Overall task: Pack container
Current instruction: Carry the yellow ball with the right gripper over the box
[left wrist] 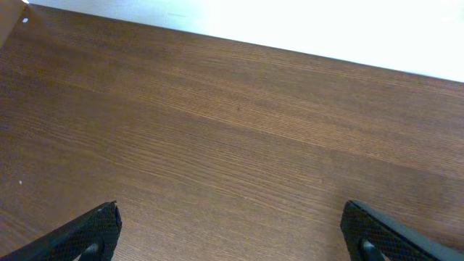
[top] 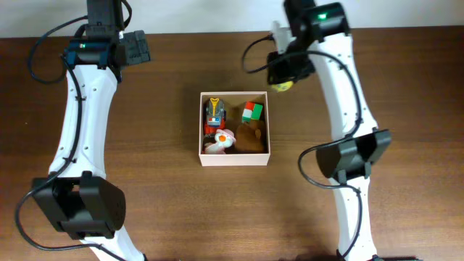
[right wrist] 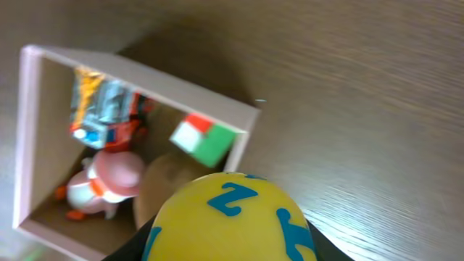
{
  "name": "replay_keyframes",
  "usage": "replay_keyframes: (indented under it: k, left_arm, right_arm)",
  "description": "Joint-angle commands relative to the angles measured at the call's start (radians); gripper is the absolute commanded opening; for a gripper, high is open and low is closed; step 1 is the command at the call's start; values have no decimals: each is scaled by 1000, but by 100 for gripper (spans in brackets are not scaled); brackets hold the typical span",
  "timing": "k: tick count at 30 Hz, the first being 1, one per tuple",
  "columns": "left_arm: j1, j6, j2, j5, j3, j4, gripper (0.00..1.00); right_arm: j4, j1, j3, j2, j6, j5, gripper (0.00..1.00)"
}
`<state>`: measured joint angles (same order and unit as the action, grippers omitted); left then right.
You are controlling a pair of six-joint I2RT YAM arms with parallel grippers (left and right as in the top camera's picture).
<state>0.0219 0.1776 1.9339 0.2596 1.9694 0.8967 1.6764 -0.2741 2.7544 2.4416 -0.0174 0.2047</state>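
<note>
The container (top: 234, 160), a square white-walled box with a tan inside, sits mid-table. It holds an orange and blue toy (top: 214, 110), a red, white and green cube (top: 252, 111), a brown plush (top: 250, 135) and a pink and white toy (top: 219, 140). My right gripper (top: 283, 76) hovers just beyond the box's far right corner, shut on a yellow ball (right wrist: 232, 217) with blue letters. The ball (top: 283, 85) fills the lower right wrist view, beside the container (right wrist: 145, 72). My left gripper (left wrist: 232, 225) is open over bare wood at the far left (top: 134, 47).
The brown wooden table (left wrist: 239, 130) ends at a white strip along its far edge. Both arms' white links reach in from the near side, to the left and right of the box.
</note>
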Motion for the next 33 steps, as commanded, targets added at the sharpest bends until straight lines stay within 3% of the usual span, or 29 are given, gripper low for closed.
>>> replay_keyframes:
  k: [1, 11, 22, 33]
  left_arm:
    - [-1, 12, -4, 10, 6, 2, 99]
    - [-1, 12, -4, 10, 6, 2, 99]
    - [-1, 12, -4, 10, 6, 2, 99]
    - [-1, 12, -4, 10, 6, 2, 99]
  right_arm:
    - [3, -55, 18, 0, 6, 24, 43]
    - [-24, -149, 16, 2, 7, 24, 43]
    - [-79, -229, -117, 2, 6, 24, 43]
    - [-93, -235, -186, 2, 6, 23, 42]
